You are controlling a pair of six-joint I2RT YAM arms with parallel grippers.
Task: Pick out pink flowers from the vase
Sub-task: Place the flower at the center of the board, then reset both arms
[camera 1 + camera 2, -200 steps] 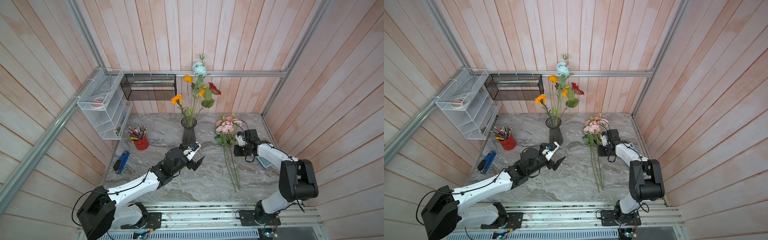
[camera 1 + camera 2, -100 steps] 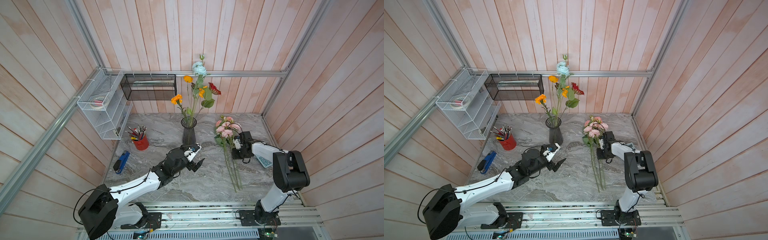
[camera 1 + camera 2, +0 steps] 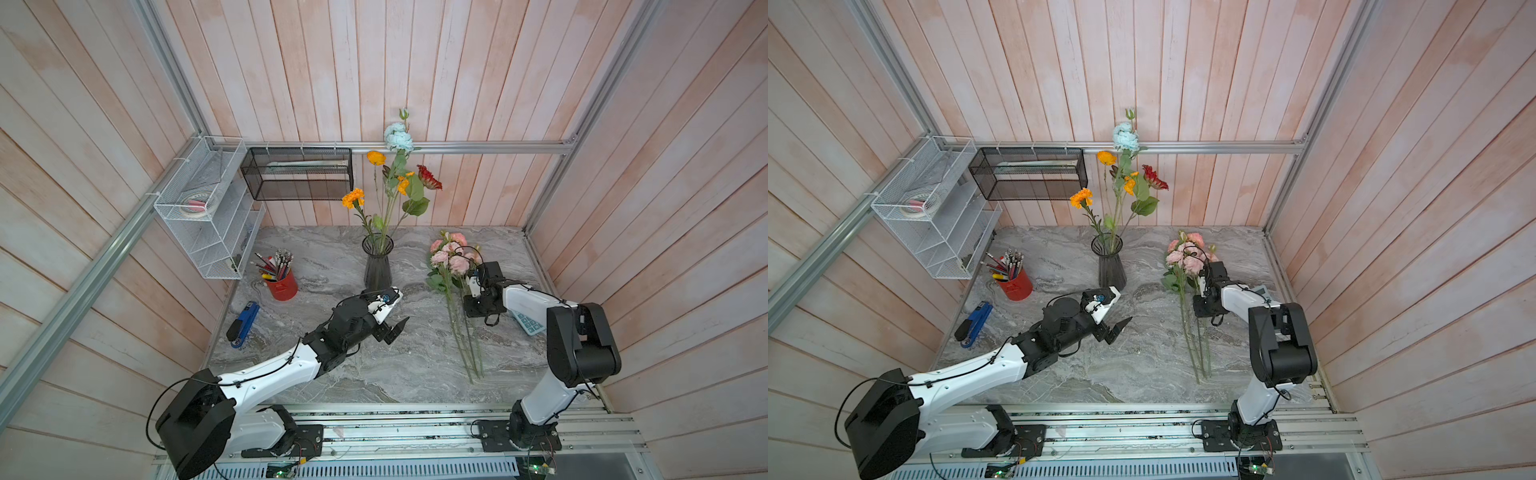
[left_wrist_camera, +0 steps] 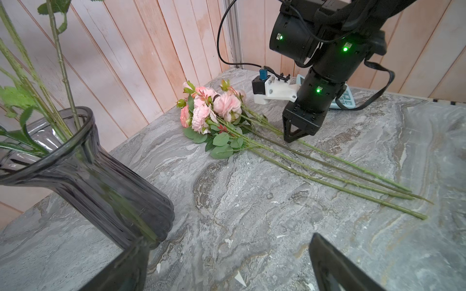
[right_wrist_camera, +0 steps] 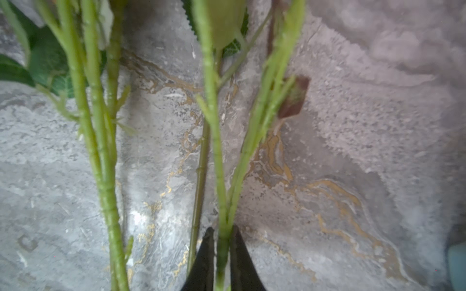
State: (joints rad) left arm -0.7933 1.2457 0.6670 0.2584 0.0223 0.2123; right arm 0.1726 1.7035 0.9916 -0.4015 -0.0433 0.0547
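Nearest, reading the marble tabletop [image 3: 374, 374] as a dial with the back wall at 12, the cut ends of the pink flowers [image 3: 458, 263] lie toward 5 o'clock. Their stems run flat along the stone to heads bunched at 2 o'clock, out of the vase [image 3: 377, 270] and well apart from it.

At the dial's centre the left gripper [image 3: 395, 316] hangs with its jaws spread wide, grasping nothing, just at 6 o'clock of the vase.

At 3 o'clock the right gripper [image 4: 290, 138] points down onto the stems. Its fingers [image 5: 204, 259] flank one green stem closely, but I cannot tell whether they pinch it or stand just clear. A calculator [image 3: 528, 324] lies beside that arm.

A blue stapler [image 3: 243, 324] sits at 9 o'clock and a red pencil cup [image 3: 282, 284] at 10.

The upright vase at 12 holds orange [image 3: 353, 198], red [image 3: 429, 178] and pale blue [image 3: 397, 137] blooms.
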